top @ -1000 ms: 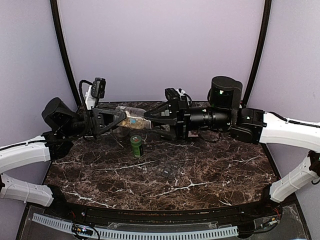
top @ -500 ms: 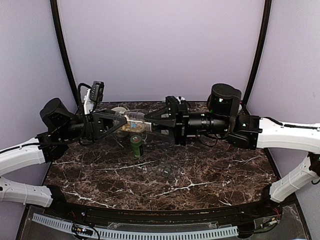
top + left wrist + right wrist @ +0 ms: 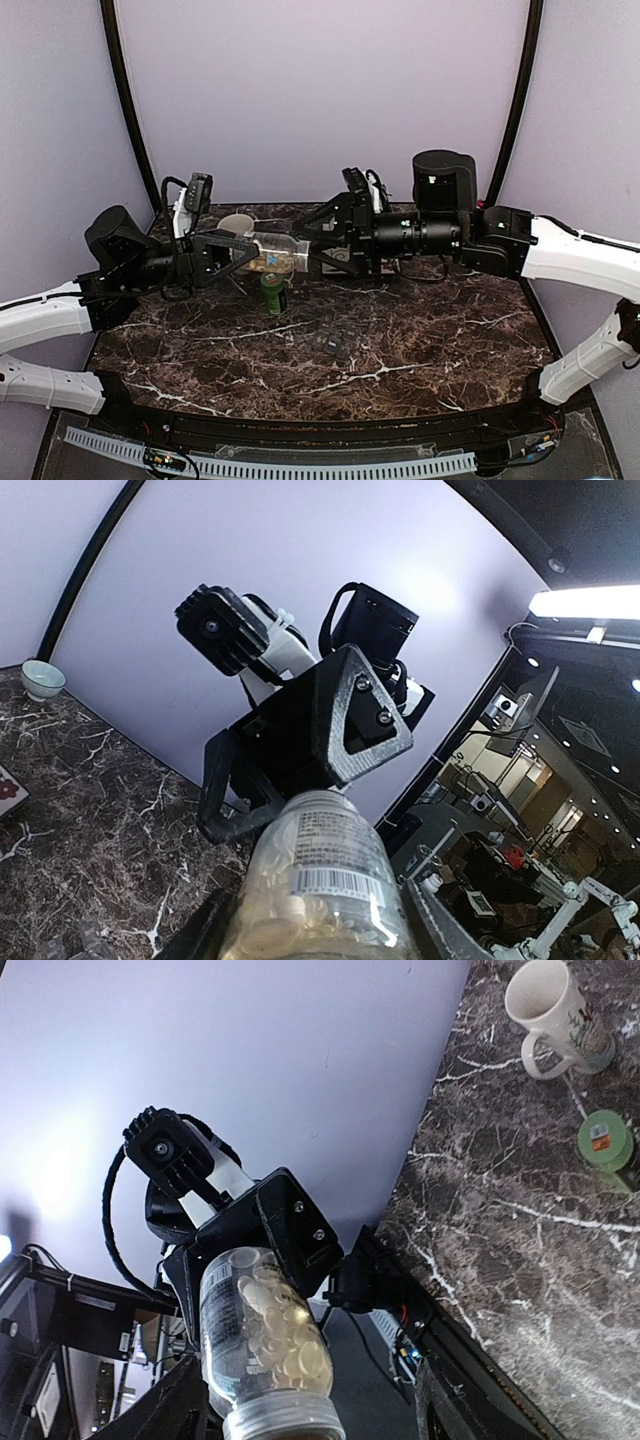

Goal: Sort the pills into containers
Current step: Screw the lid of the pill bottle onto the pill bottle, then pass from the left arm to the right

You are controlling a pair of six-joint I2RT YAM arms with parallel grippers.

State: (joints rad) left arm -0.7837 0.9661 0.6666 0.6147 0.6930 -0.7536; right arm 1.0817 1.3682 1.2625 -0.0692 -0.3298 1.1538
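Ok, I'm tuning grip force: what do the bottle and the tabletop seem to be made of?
Bottle: likely clear glossy plastic, since the pale pills show through its wall. Tabletop: dark polished marble or marble-look laminate with white veins; cannot tell which.

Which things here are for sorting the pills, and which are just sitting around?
For the job: clear bottle, pills inside it, left gripper holding it, grey containers.
Just sitting: cream mug, green bottle, pale bowl.
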